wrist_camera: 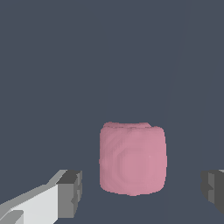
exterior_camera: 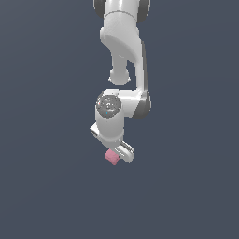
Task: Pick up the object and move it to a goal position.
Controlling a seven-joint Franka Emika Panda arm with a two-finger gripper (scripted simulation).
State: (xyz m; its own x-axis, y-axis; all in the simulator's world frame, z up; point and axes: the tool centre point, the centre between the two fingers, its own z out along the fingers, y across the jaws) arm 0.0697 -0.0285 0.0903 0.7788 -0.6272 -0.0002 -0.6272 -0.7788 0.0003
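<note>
The object is a small matte pink cube [wrist_camera: 132,159] with rounded edges, seen close up in the wrist view. My gripper [wrist_camera: 142,189] is open and straddles it. One grey fingertip [wrist_camera: 71,192] and the other [wrist_camera: 213,190] stand on either side, each with a visible gap to the cube. In the exterior view the pink cube [exterior_camera: 111,157] shows at the lower tip of the white gripper [exterior_camera: 118,155], partly covered by the hand. Whether the cube rests on a surface cannot be told.
The white arm [exterior_camera: 122,46] comes down from the top of the exterior view to the wrist [exterior_camera: 109,106]. Everything around is a uniform dark blue-grey background with no other objects or edges in sight.
</note>
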